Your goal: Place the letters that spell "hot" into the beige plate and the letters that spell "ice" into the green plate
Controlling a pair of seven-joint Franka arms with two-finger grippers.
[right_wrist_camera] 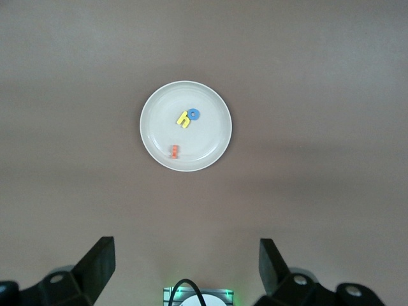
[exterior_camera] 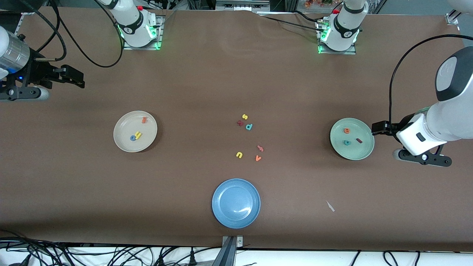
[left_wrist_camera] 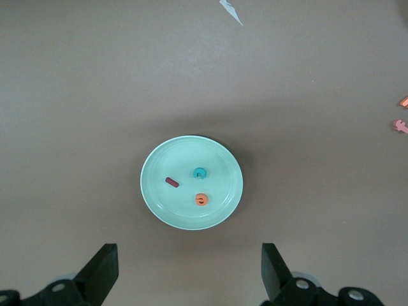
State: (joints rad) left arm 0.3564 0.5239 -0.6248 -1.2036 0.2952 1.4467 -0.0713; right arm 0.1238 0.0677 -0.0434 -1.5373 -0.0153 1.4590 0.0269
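The beige plate (exterior_camera: 127, 125) holds the yellow h (exterior_camera: 138, 135), the blue o (exterior_camera: 133, 138) and the orange t (exterior_camera: 144, 119). The right wrist view shows the same beige plate (right_wrist_camera: 204, 105) with h (right_wrist_camera: 184, 119), o (right_wrist_camera: 194, 114) and t (right_wrist_camera: 174, 151). In the green plate (exterior_camera: 356, 149) lie the orange e (exterior_camera: 346, 130), teal c (exterior_camera: 346, 142) and dark red i (exterior_camera: 358, 140). My left gripper (exterior_camera: 377, 128) hangs open and empty just off that plate's rim, toward the left arm's end. My right gripper (exterior_camera: 75, 77) is open and empty, raised well away from the beige plate.
A blue plate (exterior_camera: 221, 214) with nothing in it sits nearest the front camera. Loose letters lie mid-table: yellow s (exterior_camera: 245, 116), a dark red piece (exterior_camera: 240, 123), a teal letter (exterior_camera: 249, 126), yellow u (exterior_camera: 239, 154), orange v (exterior_camera: 258, 158), a salmon piece (exterior_camera: 260, 148). A white scrap (exterior_camera: 330, 206) lies nearby.
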